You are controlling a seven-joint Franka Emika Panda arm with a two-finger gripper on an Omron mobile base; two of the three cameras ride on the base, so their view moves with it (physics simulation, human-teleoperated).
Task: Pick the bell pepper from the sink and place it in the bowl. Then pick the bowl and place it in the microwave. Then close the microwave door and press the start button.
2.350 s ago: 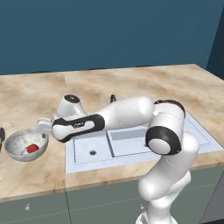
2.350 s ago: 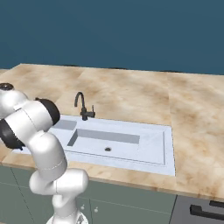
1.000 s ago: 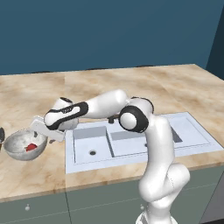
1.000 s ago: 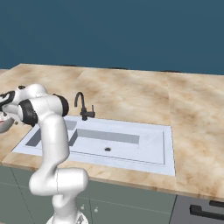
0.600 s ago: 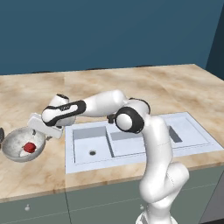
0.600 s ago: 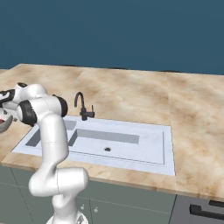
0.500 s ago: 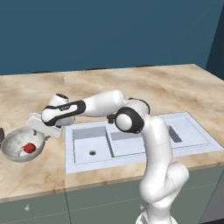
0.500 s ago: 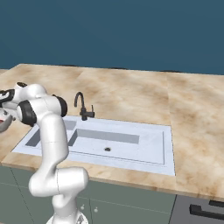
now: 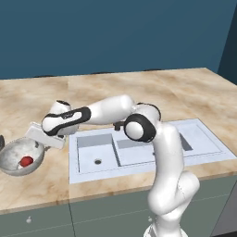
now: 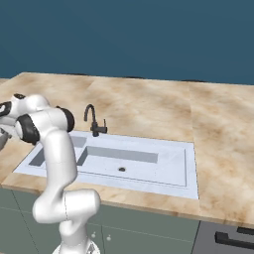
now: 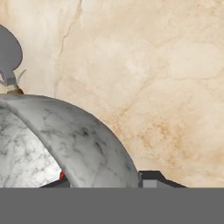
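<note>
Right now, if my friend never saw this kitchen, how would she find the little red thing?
Start at the sink sunk into the tan counter, then look left past its edge to the marbled grey bowl beside the gripper. The bell pepper lies inside that bowl, small and glossy, the one bright red spot among greys and tans.

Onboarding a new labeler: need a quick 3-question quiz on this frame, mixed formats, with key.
1. True or false: the bell pepper lies in the sink.
2. Where does the bowl stand? A) in a sink basin B) on the counter left of the sink C) in the microwave
3. Fill in: the end effector is at the bowl's ____.

Key:
1. False; it lies inside the bowl.
2. B
3. rim; the hand view shows one finger on either side of the bowl wall, but whether they are clamped on it cannot be told.
</note>
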